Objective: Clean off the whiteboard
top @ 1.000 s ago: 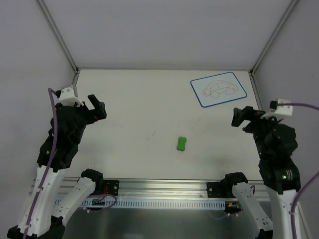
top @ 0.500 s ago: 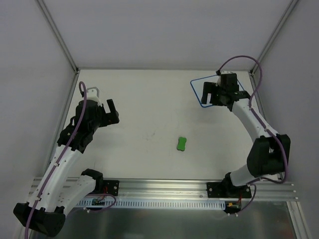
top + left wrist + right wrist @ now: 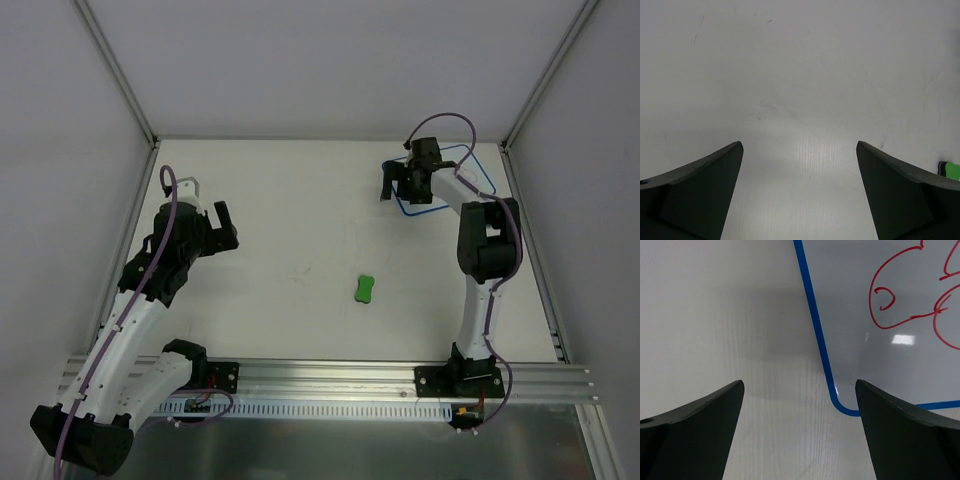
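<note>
Eraser (image 3: 365,288), small and green, lies well apart from the whiteboard (image 3: 875,360). My right claw (image 3: 800,385) hangs spread wide and empty over the whiteboard's rounded blue corner, beside its red drawing (image 3: 912,316). My left claw (image 3: 800,145), equally splayed and empty, hovers far left of the whiteboard.

The table (image 3: 290,200) holds the whiteboard (image 3: 880,355) and a green eraser (image 3: 365,288).

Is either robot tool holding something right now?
No, nothing is held. The left tool and right tool are both open and empty.
</note>
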`<move>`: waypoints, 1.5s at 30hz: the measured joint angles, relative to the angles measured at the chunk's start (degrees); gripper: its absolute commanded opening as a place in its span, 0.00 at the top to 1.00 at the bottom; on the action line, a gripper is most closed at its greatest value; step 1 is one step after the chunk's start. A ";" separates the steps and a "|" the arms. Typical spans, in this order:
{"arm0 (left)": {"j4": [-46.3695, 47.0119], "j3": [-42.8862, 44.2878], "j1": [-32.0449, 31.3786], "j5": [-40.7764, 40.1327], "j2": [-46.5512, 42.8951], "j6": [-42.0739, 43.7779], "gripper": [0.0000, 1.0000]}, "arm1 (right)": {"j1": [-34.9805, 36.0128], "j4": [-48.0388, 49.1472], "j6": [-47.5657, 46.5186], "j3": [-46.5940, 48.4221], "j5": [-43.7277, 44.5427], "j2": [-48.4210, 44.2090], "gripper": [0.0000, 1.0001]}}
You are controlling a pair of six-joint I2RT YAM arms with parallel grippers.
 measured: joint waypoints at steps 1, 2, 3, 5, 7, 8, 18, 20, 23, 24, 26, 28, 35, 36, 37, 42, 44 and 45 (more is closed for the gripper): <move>0.00 -0.09 0.00 0.02 0.02 0.04 0.01 | 0.00 0.00 0.26 0.39 -0.26 0.98 0.02; -0.02 -0.13 0.00 0.02 0.04 0.04 0.01 | 0.00 0.04 0.57 0.87 -0.42 1.92 0.02; 0.00 -0.15 0.00 0.02 0.04 0.07 0.01 | 0.00 0.07 0.92 1.38 -0.68 2.82 0.04; 0.00 -0.15 0.24 0.04 0.04 0.09 0.01 | 0.00 0.39 1.55 2.43 -1.18 3.61 0.13; 0.02 -0.15 0.35 0.07 0.04 0.09 0.01 | 0.00 0.94 2.38 3.08 -1.84 4.39 0.16; 0.02 -0.17 0.35 0.07 0.04 0.09 0.01 | 0.00 1.16 3.04 3.30 -2.05 4.57 0.16; 0.02 -0.17 0.35 0.07 0.02 0.15 0.01 | 0.44 1.03 7.96 3.34 -5.70 5.05 0.42; 0.04 -0.26 0.37 0.07 0.00 0.15 0.01 | 1.31 0.92 8.57 3.30 -6.75 5.27 0.45; 0.07 -0.52 0.37 0.07 -0.07 0.13 0.01 | 4.07 0.87 9.03 3.19 -8.15 5.33 0.48; 0.07 -0.61 0.37 0.07 -0.09 0.15 0.01 | 5.51 0.87 9.25 3.15 -8.74 5.40 0.50; 0.11 -0.70 0.48 0.07 -0.17 0.13 0.01 | 8.85 0.72 9.62 3.15 -9.51 5.53 0.51; 0.15 -0.85 0.74 0.04 -0.28 0.13 0.01 | 13.27 0.35 9.60 3.15 -9.79 5.53 0.51; 0.28 -0.90 0.76 -0.04 -0.44 0.13 0.01 | 27.39 -2.14 9.86 6.19 -14.97 7.74 0.51; 0.31 -0.92 0.96 -0.07 -0.48 0.13 0.01 | 28.98 -2.34 9.81 6.58 -15.47 8.09 0.51; 0.33 -0.98 1.09 -0.11 -0.57 0.13 0.01 | 30.40 -2.56 9.79 6.86 -16.02 8.26 0.51; 0.39 -1.05 1.11 -0.24 -0.66 0.11 0.01 | 35.63 -4.55 7.98 6.91 -16.79 8.13 0.51; 0.39 -1.05 1.09 -0.20 -0.59 0.11 0.01 | 36.98 -4.85 7.17 5.70 -16.52 7.17 0.50; 0.42 -1.05 1.09 -0.11 -0.48 0.09 0.01 | 37.66 -5.31 6.84 4.44 -16.35 6.23 0.47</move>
